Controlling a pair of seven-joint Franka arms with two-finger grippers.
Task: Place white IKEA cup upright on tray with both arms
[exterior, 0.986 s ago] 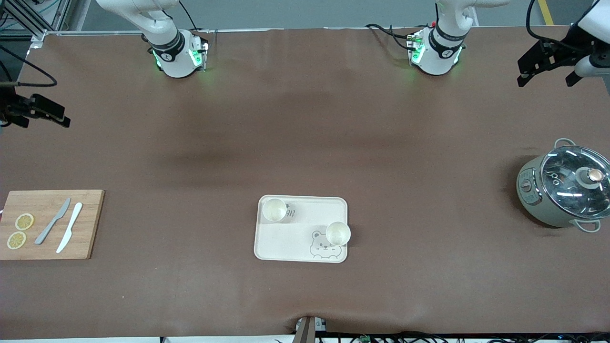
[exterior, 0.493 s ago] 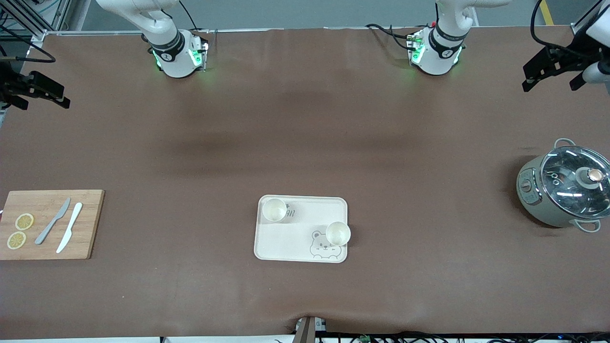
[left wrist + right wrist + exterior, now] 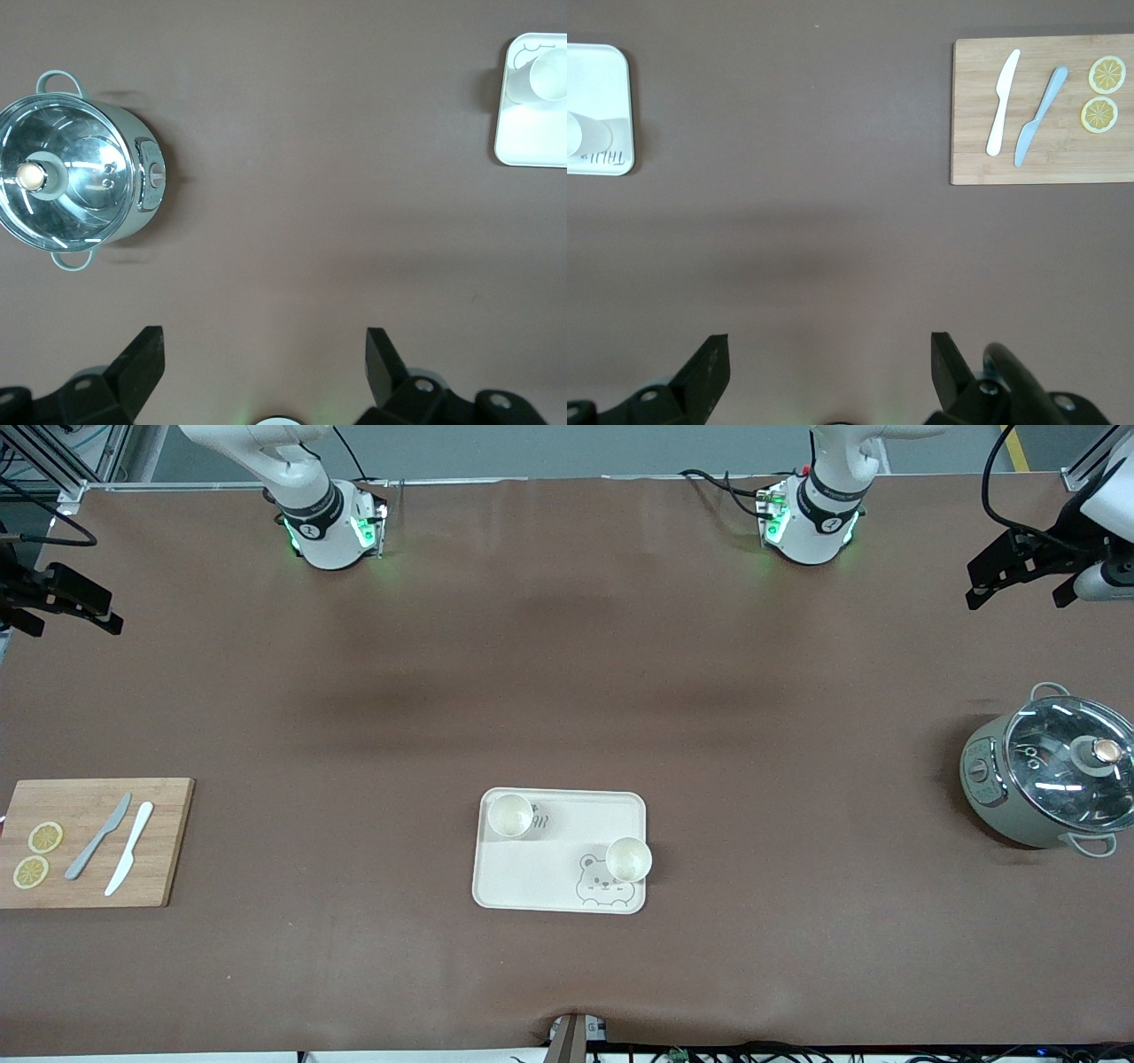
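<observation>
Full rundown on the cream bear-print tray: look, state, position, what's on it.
The cream rectangular tray with rounded corners lies flat on the brown table, midway between the arms' ends and near the front camera. It has a low raised rim, a cartoon bear face and partly covered lettering. Two white cups stand upright on it: one at the corner toward the right arm's end, farther from the camera, the other by the edge toward the left arm's end, beside the bear. No gripper touches it.

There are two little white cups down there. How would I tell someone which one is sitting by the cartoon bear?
Find the cream tray in the middle of the brown table, nearer the front camera than both arm bases. Two white cups stand upright on it; this cup is at the edge toward the left arm's end of the table, overlapping the bear face. The other cup is in the opposite corner, beside the lettering.
</observation>
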